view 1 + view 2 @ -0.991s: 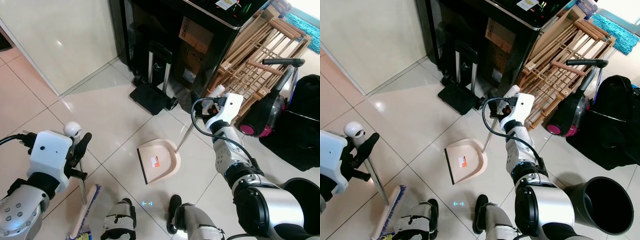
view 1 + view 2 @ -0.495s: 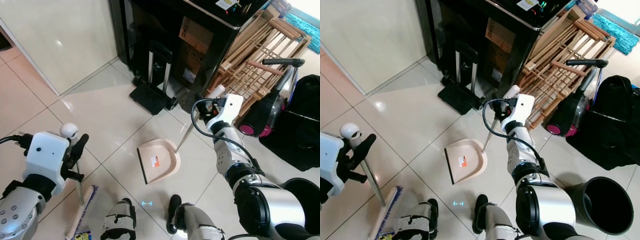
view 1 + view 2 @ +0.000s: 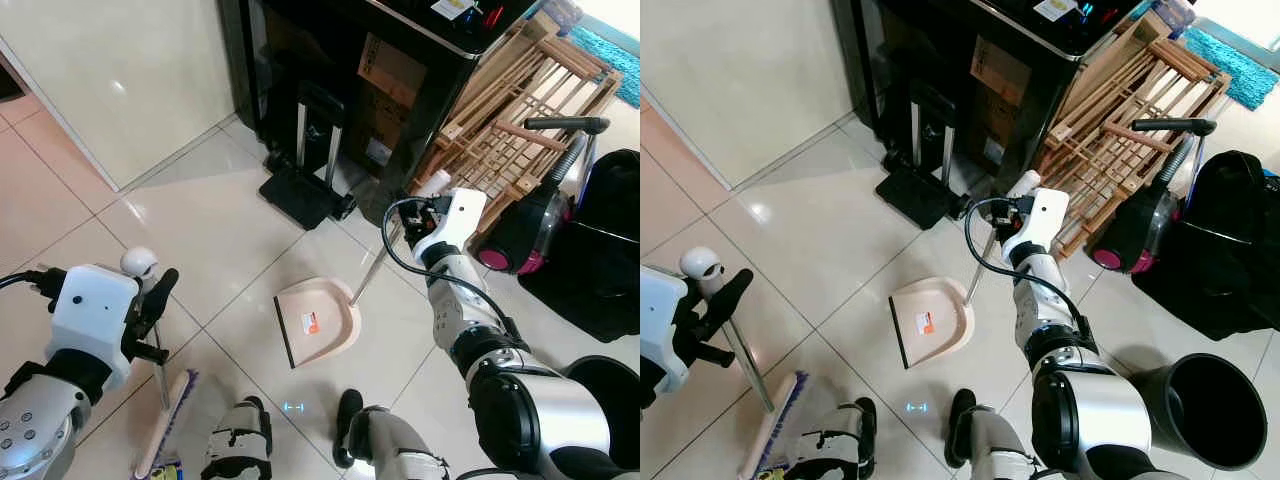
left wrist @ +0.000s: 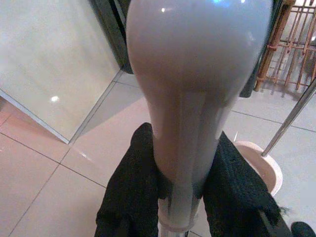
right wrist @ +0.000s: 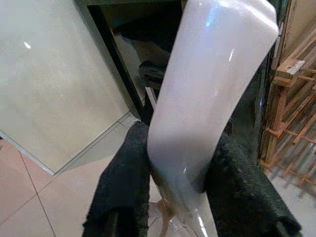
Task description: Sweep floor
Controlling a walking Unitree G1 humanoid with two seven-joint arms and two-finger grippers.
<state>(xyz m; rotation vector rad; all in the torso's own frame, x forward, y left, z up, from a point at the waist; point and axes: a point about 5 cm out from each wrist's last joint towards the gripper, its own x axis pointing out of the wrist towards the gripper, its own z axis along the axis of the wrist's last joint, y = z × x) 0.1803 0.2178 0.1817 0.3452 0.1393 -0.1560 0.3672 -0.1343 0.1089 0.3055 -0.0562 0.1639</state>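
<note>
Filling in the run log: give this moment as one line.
left gripper: shut on broom handle | right gripper: shut on dustpan handle | dustpan on floor

Left gripper (image 4: 183,197) clamps the broom handle (image 4: 190,94), black fingers (image 4: 131,190) pressed on both sides under its rounded white knob. Beyond, the pink dustpan (image 4: 259,165) sits on tile floor (image 4: 59,168), its metal pole (image 4: 291,116) slanting up.
</note>
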